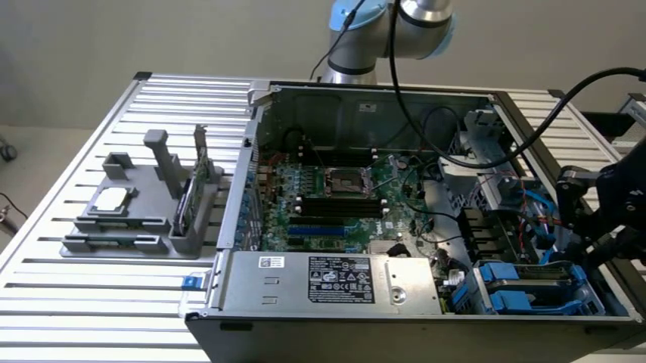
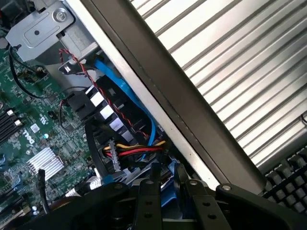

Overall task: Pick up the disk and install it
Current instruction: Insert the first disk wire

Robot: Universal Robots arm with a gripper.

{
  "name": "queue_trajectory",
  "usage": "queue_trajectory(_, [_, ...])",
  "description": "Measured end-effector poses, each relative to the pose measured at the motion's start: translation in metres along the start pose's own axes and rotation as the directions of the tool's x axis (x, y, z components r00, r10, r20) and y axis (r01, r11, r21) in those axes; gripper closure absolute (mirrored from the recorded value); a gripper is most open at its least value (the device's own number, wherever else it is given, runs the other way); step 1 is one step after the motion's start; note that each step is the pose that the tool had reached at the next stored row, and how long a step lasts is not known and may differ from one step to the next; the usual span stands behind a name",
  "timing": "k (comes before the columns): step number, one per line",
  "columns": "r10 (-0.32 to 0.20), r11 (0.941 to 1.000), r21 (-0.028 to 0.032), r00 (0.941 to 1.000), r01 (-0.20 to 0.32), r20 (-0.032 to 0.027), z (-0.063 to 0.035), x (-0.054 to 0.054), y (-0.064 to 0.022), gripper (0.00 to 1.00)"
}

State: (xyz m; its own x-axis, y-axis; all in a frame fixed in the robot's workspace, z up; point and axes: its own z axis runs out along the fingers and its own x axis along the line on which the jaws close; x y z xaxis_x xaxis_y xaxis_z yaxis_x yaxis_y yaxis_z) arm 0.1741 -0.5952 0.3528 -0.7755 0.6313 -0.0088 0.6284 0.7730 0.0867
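My gripper (image 1: 595,227) hangs over the right side of the open computer case (image 1: 265,136), just above the drive bay (image 1: 525,287) with its blue plastic frames. In the wrist view its two dark fingers (image 2: 146,196) stand close together. Nothing is pinched between them, and the gripper (image 2: 168,175) is partly open. The disk's silver face and label are hidden. Below the fingertips lie red, yellow and black power cables (image 2: 134,151) and a blue data cable (image 2: 122,91).
The case's right wall (image 2: 192,120) runs close beside the gripper. The motherboard (image 1: 333,189) and power supply (image 1: 333,280) fill the case. A grey fixture (image 1: 131,242) on the exterior view's left holds a square chip (image 1: 111,199) and an upright green card (image 1: 202,170). A keyboard (image 2: 288,182) lies outside the case.
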Motion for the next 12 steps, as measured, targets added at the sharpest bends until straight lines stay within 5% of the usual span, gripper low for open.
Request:
queue_trajectory(4, [0.032,0.9993,0.0208,0.9992,-0.031,-0.0234,0.0001,-0.0001,0.0000,0.74])
queue_trajectory(7, [0.051,0.9975,0.0513,0.9971,-0.048,-0.0565,0.0000,-0.0001,-0.0001,0.74])
queue_trajectory(9, [0.063,0.9965,0.0587,0.9960,-0.059,-0.0634,0.0000,-0.0002,-0.0002,0.74])
queue_trajectory(12, [0.082,0.9952,0.0588,0.9947,-0.079,-0.0620,0.0002,-0.0006,0.0001,0.74])
